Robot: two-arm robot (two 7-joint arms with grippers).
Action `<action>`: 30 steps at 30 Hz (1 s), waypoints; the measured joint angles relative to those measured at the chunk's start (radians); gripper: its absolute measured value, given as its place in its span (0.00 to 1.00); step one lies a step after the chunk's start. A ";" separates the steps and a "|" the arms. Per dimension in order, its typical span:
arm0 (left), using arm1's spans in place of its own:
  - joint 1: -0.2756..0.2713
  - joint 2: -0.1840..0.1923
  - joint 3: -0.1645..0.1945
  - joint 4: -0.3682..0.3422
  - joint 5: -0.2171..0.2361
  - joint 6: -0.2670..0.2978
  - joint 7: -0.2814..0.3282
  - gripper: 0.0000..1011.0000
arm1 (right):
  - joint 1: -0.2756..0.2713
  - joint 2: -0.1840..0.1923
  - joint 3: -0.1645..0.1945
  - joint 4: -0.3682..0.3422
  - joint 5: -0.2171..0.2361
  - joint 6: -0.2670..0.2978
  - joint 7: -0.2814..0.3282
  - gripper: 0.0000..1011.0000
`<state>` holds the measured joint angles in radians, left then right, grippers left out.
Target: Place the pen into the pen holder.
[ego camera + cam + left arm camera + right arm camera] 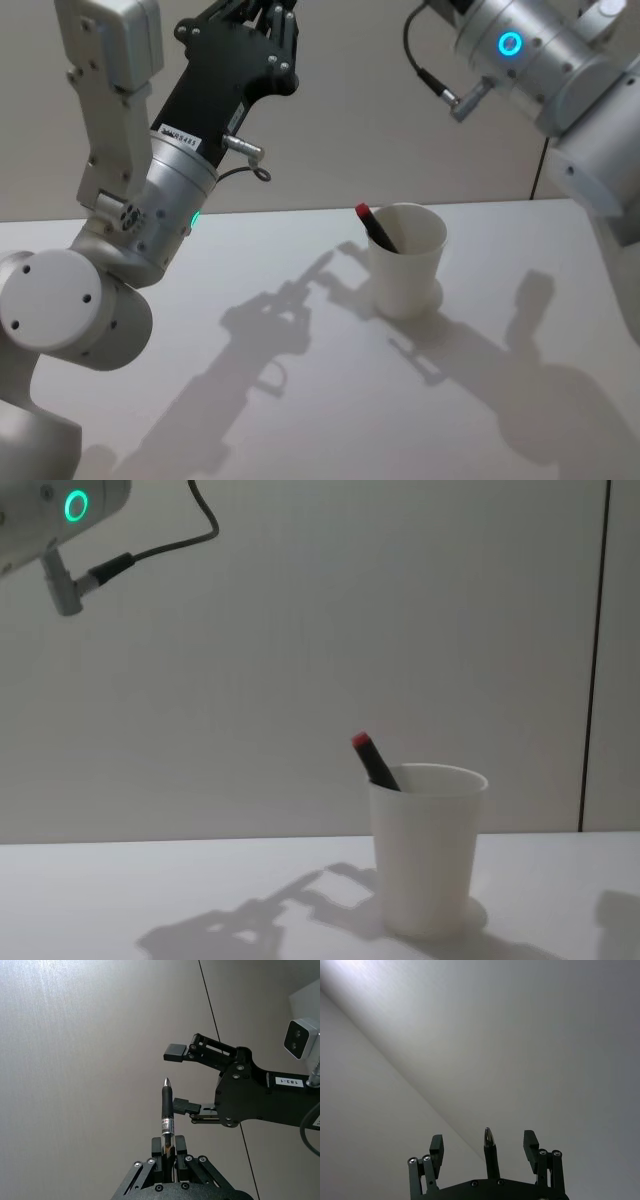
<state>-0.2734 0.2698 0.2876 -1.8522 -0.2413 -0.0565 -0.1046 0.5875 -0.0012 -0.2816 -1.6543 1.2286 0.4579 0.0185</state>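
Pen holder [410,265]: upright on white table [250,420], near its far edge; open tabletop on every side. Red-capped pen [372,224]: leaning on the holder's left rim, rest of mouth free. Left gripper [169,1147]: high up-left of the holder, clamped on pen [167,1110], tip outward. Right gripper [181,1079]: also raised well above the holder, fingers spread wide, just beside the pen tip

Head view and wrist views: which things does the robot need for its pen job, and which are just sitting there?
For the job:
pen, clamped in the left gripper up in the air;
right gripper, fingers open beside the pen;
pen holder, standing upright.

Just there:
red-capped pen, already leaning inside the pen holder;
table.
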 joint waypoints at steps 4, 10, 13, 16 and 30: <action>0.000 0.000 0.000 0.000 0.000 0.000 0.000 0.16 | 0.009 -0.003 -0.013 0.011 -0.031 0.002 0.012 0.99; 0.000 -0.001 0.000 0.001 0.000 0.000 0.000 0.16 | 0.016 -0.005 -0.030 0.025 -0.059 0.007 0.022 0.99; 0.000 -0.001 0.000 0.001 0.000 0.000 0.000 0.16 | 0.018 -0.006 -0.037 0.032 -0.071 0.009 0.024 0.99; 0.000 -0.001 0.000 0.001 0.000 0.000 0.000 0.16 | 0.021 -0.007 -0.044 0.039 -0.079 0.010 0.027 0.99; 0.000 -0.001 0.000 0.001 0.000 0.000 0.000 0.16 | 0.031 -0.013 -0.064 0.061 -0.094 0.005 0.036 0.95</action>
<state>-0.2734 0.2690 0.2872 -1.8517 -0.2411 -0.0566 -0.1046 0.6184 -0.0138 -0.3452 -1.5937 1.1345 0.4630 0.0544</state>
